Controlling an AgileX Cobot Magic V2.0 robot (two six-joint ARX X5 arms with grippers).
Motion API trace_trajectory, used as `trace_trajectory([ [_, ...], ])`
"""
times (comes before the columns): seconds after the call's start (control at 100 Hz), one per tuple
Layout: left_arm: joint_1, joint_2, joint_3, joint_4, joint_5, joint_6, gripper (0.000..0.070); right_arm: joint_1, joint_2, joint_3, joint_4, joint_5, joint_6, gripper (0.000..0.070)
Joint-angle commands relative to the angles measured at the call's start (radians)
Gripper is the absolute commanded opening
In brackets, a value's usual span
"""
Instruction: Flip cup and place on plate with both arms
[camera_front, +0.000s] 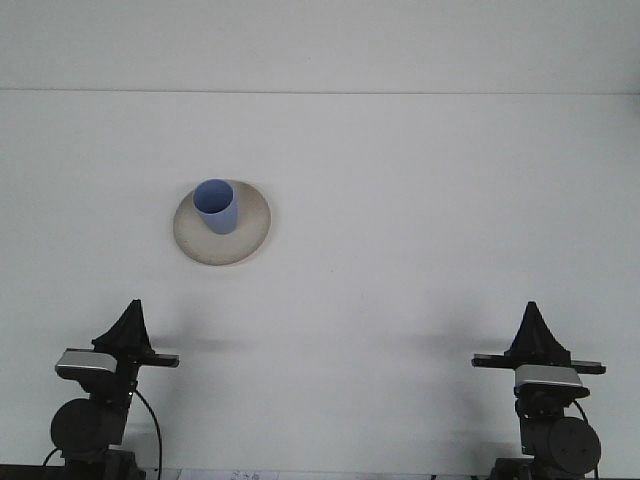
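From the front view, the blue cup (215, 206) is standing mouth-up on the plate (250, 232), set a little toward the plate's left and far side, not in the middle. With its opening showing and its base resting on the plate, the cup appears already turned over and set down, so the job looks finished or very nearly so.

The plate is sitting on the worktop (420, 220) left of centre, well apart from both arms. That leaves open space on the right and in the foreground, which suits a left arm that is parked at the near edge and a right arm that is still moving.

The left pincer (127, 328) is pointing upward at the lower left, holding nothing; its fingers are reading as one dark pointed shape, so I cannot tell whether they are spread or pressed together. The right pincer (534, 332) is doing the same at the lower right, also empty, and its fingers cannot be told apart either. The left is sitting still and the right is still coming down, both far from the cup, which reads as settling into a rest pose.

The cup is looking like smooth, matte plastic, a plain cylinder tapering slightly toward its base, with a thin rim. The plate is round, shallow, and cream-coloured with a dull, slightly speckled finish. The worktop is flat, white and faintly textured, carrying soft shadows beside each arm.
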Motion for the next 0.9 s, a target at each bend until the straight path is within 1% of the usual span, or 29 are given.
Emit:
trace_trajectory([
  [0.0, 0.001, -0.001, -0.019, 0.010, 0.006, 0.008, 0.0013, 0.004, -0.002, -0.027, 0.072, -0.001, 0.014, 0.0000],
  [0.06, 0.001, -0.001, -0.019, 0.012, 0.006, 0.008, 0.0013, 0.004, -0.002, -0.059, 0.121, -0.002, 0.014, 0.0000],
  [0.23, 0.001, -0.001, -0.019, 0.013, 0.006, 0.007, 0.0012, 0.008, -0.002, -0.058, 0.074, -0.001, 0.013, 0.0000],
  [0.89, 0.001, -0.001, -0.019, 0.013, 0.006, 0.007, 0.0013, 0.008, -0.002, -0.058, 0.078, 0.000, 0.013, 0.0000],
])
